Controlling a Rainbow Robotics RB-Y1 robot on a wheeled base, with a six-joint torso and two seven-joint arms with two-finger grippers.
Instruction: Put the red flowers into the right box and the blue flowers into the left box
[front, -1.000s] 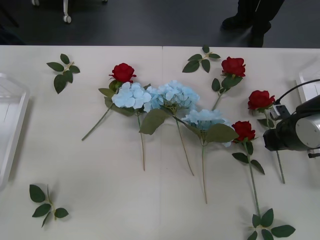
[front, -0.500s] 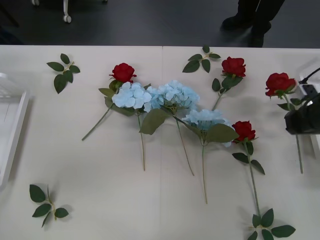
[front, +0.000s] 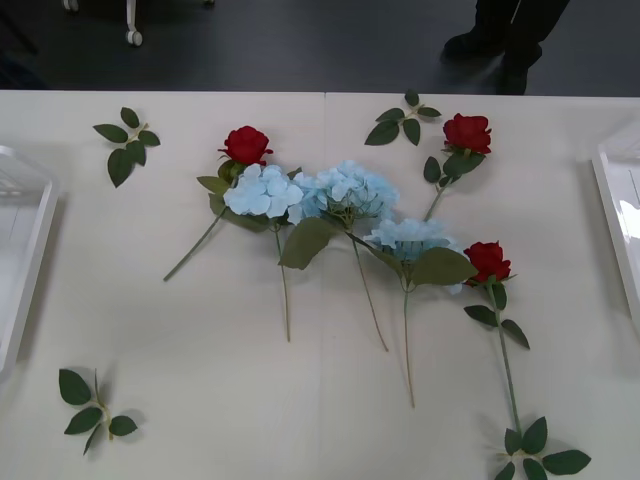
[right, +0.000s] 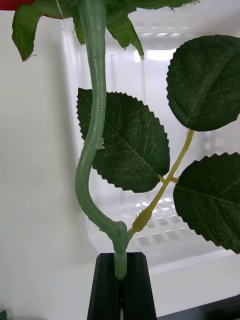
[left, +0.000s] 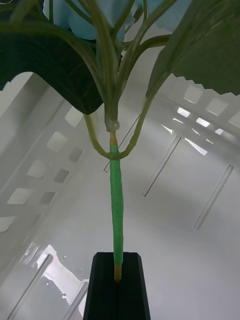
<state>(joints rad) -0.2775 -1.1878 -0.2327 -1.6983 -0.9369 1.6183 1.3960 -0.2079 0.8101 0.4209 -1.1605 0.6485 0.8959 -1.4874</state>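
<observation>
Placing step, both arms. Right gripper (right: 119, 280) fingers clamp a red flower's stem (right: 92, 150) over the right box (right: 165, 235); left gripper (left: 118, 280) pinches a blue flower's stem (left: 116, 200) above the left box (left: 200, 260). Next: release each

Red flowers (front: 467, 132), blue flowers (front: 345, 190) on table (front: 200, 350)
</observation>
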